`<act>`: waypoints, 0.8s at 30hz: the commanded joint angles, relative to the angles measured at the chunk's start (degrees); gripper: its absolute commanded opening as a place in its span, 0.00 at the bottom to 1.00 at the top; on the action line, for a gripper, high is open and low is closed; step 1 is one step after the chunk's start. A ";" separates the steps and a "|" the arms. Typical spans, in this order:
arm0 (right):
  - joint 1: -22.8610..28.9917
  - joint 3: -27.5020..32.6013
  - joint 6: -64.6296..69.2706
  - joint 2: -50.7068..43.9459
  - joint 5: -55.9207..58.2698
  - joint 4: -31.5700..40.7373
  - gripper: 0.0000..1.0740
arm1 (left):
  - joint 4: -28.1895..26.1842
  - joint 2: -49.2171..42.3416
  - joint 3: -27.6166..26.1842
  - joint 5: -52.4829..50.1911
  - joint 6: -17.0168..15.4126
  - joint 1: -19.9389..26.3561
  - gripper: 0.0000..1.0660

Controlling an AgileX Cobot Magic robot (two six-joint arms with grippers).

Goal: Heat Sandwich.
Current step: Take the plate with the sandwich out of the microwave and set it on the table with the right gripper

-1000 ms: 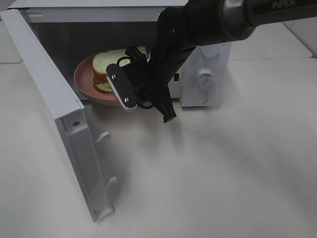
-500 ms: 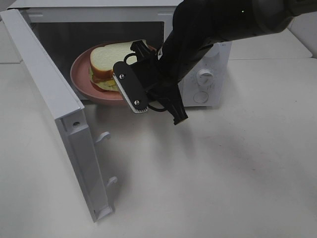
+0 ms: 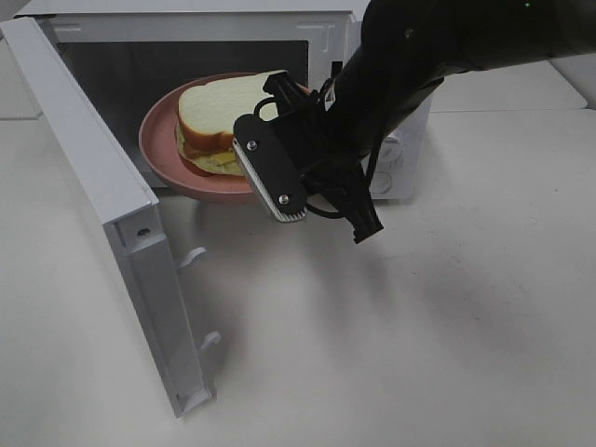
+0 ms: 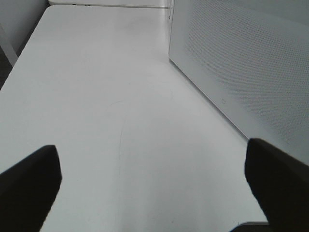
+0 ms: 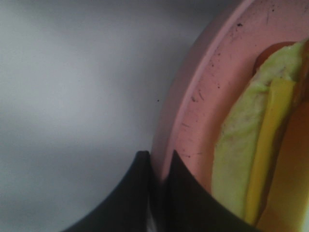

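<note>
The sandwich (image 3: pixel 219 116), thick white bread with yellow filling at its edge, lies on a round pink plate (image 3: pixel 163 140) held at the mouth of the open microwave (image 3: pixel 56 28). My right gripper (image 3: pixel 264 186) is shut on the plate's near right rim. In the right wrist view its two dark fingers (image 5: pixel 140 193) pinch the pink plate rim (image 5: pixel 203 111), with the sandwich's yellow cheese and pale filling (image 5: pixel 260 154) just beyond. My left gripper (image 4: pixel 154 193) stands open over bare table, holding nothing, and does not show in the exterior high view.
The microwave door (image 3: pixel 93 186) swings wide open to the left, its latch hooks (image 3: pixel 191 256) sticking out toward the table. The control panel (image 3: pixel 400 158) is partly behind my right arm. A perforated white microwave wall (image 4: pixel 241 63) stands beside my left gripper.
My right arm has drawn back to the right and upward with the plate. The plate and sandwich have come further out of the microwave opening. The left gripper's state is unchanged.
</note>
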 commanded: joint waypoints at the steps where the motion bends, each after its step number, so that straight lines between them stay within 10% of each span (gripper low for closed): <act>1: -0.57 2.23 1.03 -3.38 -2.01 -0.06 0.00 | 0.06 -1.20 0.11 -0.46 -0.17 0.00 0.92; 24: -0.57 18.68 1.66 -19.08 -2.69 -0.29 0.00 | 0.06 -1.20 0.11 -0.46 -0.17 0.00 0.92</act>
